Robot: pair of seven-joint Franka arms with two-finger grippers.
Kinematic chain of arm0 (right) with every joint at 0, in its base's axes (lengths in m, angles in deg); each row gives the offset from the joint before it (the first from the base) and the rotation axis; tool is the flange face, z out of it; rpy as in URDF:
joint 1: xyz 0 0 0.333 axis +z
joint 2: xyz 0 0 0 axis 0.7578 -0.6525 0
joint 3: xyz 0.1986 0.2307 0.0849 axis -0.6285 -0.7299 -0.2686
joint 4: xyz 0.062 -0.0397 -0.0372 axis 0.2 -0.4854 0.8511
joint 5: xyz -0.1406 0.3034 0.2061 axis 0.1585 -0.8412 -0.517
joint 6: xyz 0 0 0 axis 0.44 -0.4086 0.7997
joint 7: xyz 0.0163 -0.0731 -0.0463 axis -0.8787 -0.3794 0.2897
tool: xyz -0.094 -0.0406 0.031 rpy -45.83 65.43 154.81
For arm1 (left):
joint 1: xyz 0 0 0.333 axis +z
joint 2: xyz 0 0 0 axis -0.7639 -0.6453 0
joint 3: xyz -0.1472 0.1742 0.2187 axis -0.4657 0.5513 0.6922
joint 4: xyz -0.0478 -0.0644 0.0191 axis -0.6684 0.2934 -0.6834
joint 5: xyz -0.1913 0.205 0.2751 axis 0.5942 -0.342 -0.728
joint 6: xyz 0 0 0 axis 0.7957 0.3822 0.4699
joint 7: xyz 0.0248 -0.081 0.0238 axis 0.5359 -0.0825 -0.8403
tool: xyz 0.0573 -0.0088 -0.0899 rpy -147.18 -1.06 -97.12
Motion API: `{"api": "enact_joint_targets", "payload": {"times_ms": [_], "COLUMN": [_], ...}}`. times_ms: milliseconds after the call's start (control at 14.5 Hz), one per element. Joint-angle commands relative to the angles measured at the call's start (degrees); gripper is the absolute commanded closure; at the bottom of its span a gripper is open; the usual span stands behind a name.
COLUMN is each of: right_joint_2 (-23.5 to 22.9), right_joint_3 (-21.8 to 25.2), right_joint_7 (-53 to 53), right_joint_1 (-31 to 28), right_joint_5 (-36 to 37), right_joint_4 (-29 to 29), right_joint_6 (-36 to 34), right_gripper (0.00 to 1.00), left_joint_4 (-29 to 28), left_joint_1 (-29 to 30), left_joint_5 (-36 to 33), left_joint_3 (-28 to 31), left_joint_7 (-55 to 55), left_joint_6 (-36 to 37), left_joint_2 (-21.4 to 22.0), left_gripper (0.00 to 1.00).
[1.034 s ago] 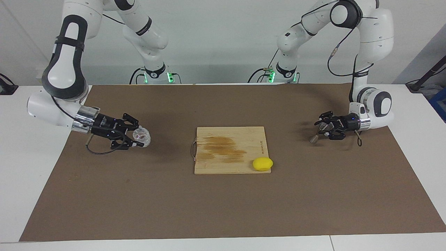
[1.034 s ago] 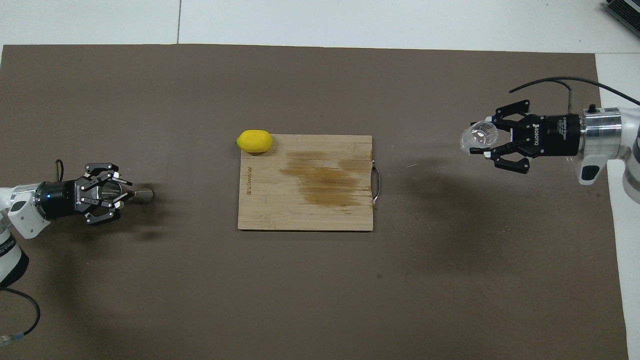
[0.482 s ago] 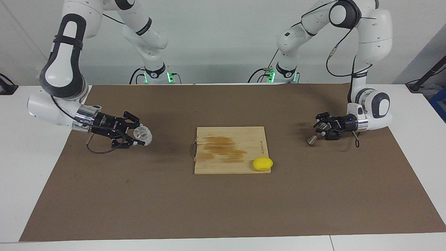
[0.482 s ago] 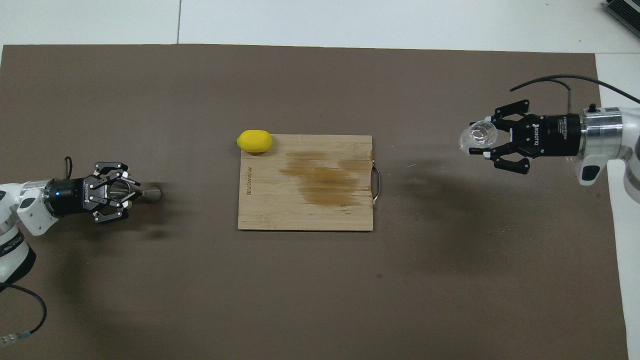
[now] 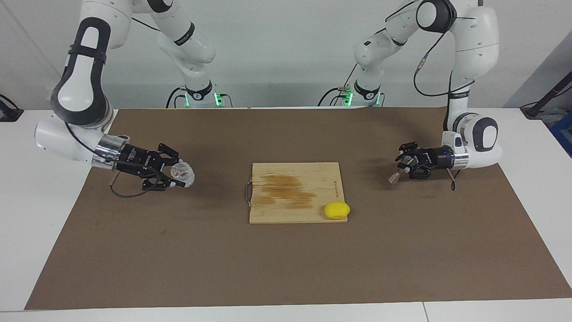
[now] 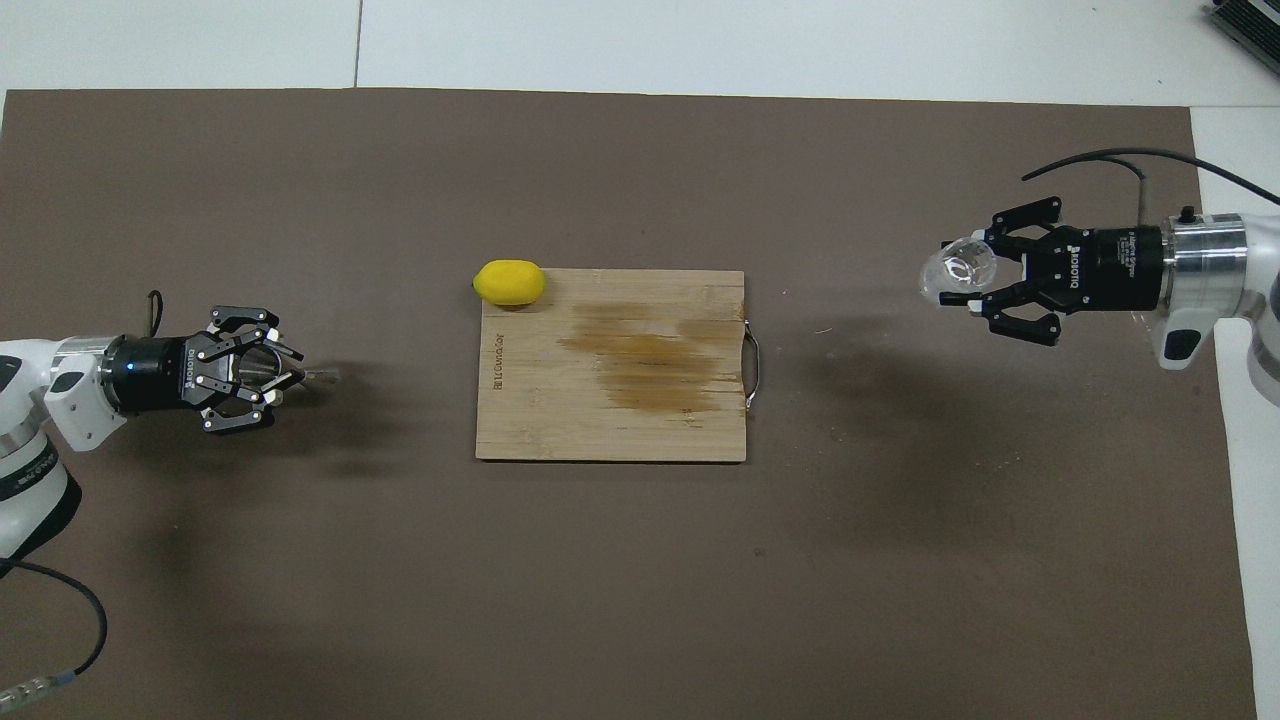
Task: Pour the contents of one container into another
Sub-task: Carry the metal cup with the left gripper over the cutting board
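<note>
Right end effector (image 5: 178, 175) clenched on the glass (image 5: 184, 174), held tilted above the brown mat (image 5: 286, 268) at the right arm's end of the worktop. Left end effector (image 5: 401, 166) clenched on the metal jigger (image 5: 394, 177), above the mat at the left arm's end. Cutting board (image 5: 295, 192) with lemon (image 5: 337, 210) lies between them.

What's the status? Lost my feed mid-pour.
Left gripper shut on jigger, raised. Right gripper shut on glass tumbler, raised. Cutting board and lemon lie between; no pour yet.

Clear faceted glass tumbler (image 5: 183, 174), grey metal jigger (image 5: 394, 177), stained wooden board (image 5: 295, 192), matt brown mat (image 5: 286, 264).
</note>
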Motion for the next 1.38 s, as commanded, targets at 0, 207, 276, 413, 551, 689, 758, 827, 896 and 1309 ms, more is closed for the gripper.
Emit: {"api": "enact_joint_targets", "payload": {"times_ms": [0,207,276,413,551,689,758,827,896,1309], "right_joint_2": [1.5,1.6,1.6,1.6,1.7,1.7,1.7,1.7,1.7,2.0], "right_joint_3": [-0.8,-0.8,-0.8,-0.8,-0.8,-0.8,-0.8,-0.8,-0.8,-0.7], "right_joint_7": [1.3,1.1,0.9,0.6,0.3,0.2,0.1,0.1,0.1,0.8], "right_joint_1": [-0.7,-0.6,-0.5,-0.4,-0.4,-0.4,-0.4,-0.4,-0.4,-0.4], "right_joint_5": [-1.3,-1.3,-1.2,-0.9,-0.8,-0.9,-0.8,-0.8,-0.8,0.0], "right_joint_4": [-1.0,-0.8,-0.8,-0.7,-0.7,-0.6,-0.6,-0.6,-0.6,-0.5], "right_joint_6": [1.1,1.1,1.1,1.0,0.7,0.4,0.4,0.4,0.4,0.4], "right_gripper": [1.0,1.0,1.0,1.0,1.0,1.0,1.0,1.0,1.0,1.0], "left_joint_4": [-1.4,-4.0,-5.2,-7.4,-8.6,-9.0,-9.0,-9.0,-9.4,-9.4], "left_joint_1": [-3.3,-6.6,-8.0,-11.1,-14.1,-17.4,-18.9,-20.2,-21.6,-31.3], "left_joint_5": [2.3,4.6,5.7,9.1,11.9,14.9,16.0,16.9,17.9,26.3], "left_joint_3": [0.6,0.6,0.6,0.6,0.6,0.6,0.6,0.6,0.5,0.5], "left_joint_7": [-1.8,-3.2,-3.3,-3.3,-3.3,-3.3,-3.3,-3.3,-3.3,-3.1], "left_joint_6": [-1.3,-4.9,-6.7,-9.6,-12.4,-14.2,-15.2,-16.9,-17.9,-26.6], "left_joint_2": [3.6,6.8,8.1,10.0,10.9,11.4,11.6,12.0,12.1,12.2], "left_gripper": [0.78,0.78,0.78,0.78,0.78,0.78,0.78,0.78,0.78,0.77]}}
